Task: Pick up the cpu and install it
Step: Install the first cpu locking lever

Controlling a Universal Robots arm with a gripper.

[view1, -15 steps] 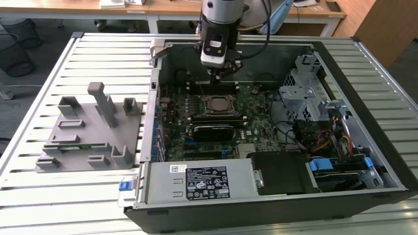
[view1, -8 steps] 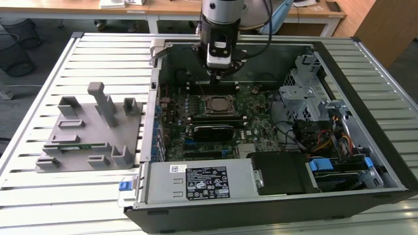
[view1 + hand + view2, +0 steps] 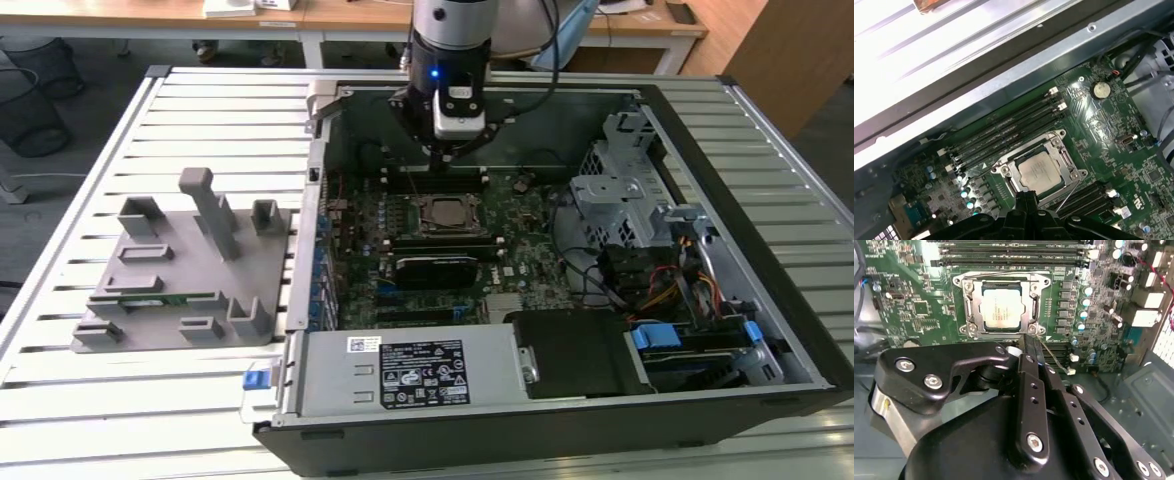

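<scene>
The cpu [image 3: 445, 212] lies flat in its socket on the green circuit board [image 3: 521, 215], inside the open computer case [image 3: 667, 100] that rests on the slatted counter [image 3: 200, 110]. In both wrist views its silvery top [image 3: 1000, 310] [image 3: 1038, 171] faces up, ringed by a metal frame [image 3: 965, 305]. The hand [image 3: 447, 158] hangs above the board, just off the cpu on the side toward the case's far wall in the exterior view, and is not touching it. In both wrist views the hand [image 3: 1026, 342] [image 3: 1026, 196] has its two fingers pressed together with nothing between them. Long dark memory slots [image 3: 1004, 135] run alongside the socket, between it and the case wall, and more slots [image 3: 1089, 197] lie on the socket's other side. A round coin battery [image 3: 1100, 90] sits on the board, well apart from the cpu. At the near end of the case a grey power supply box [image 3: 400, 370] carries a label. To the exterior view's left, outside the case, a grey plastic rack [image 3: 174, 270] with upright posts stands on the counter.
</scene>
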